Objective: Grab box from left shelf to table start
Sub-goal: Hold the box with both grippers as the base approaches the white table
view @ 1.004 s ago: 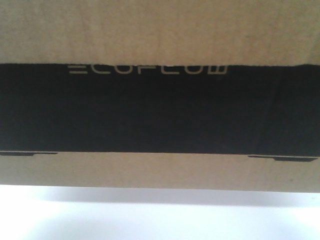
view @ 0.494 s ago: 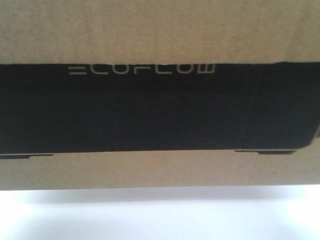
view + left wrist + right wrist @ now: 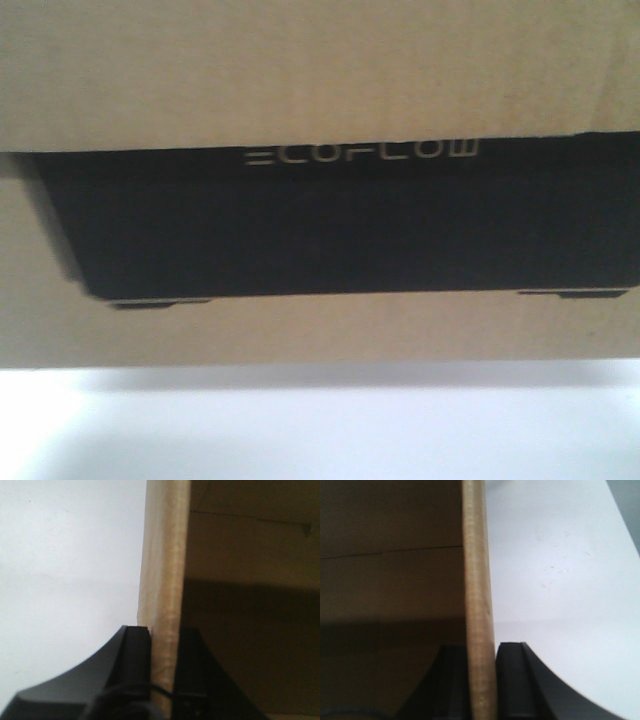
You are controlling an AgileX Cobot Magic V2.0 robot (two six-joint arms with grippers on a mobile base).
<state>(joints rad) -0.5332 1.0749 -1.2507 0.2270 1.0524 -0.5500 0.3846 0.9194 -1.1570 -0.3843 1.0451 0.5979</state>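
The box (image 3: 320, 75) fills nearly the whole front view, its black panel lettered "ECOFLOW" tucked under an overhanging upper layer of cardboard. Below its bottom edge lies the white counter (image 3: 320, 430), with a soft shadow just under the box; whether the box touches the counter or hangs just above it, I cannot tell.

The left claw (image 3: 164, 670) is clamped on a thin cardboard wall of the box, one black finger (image 3: 134, 660) on the outer side and the other on the shaded inner side. The right claw (image 3: 482, 680) grips another such wall the same way, one finger (image 3: 512, 680) on its bright outer side.
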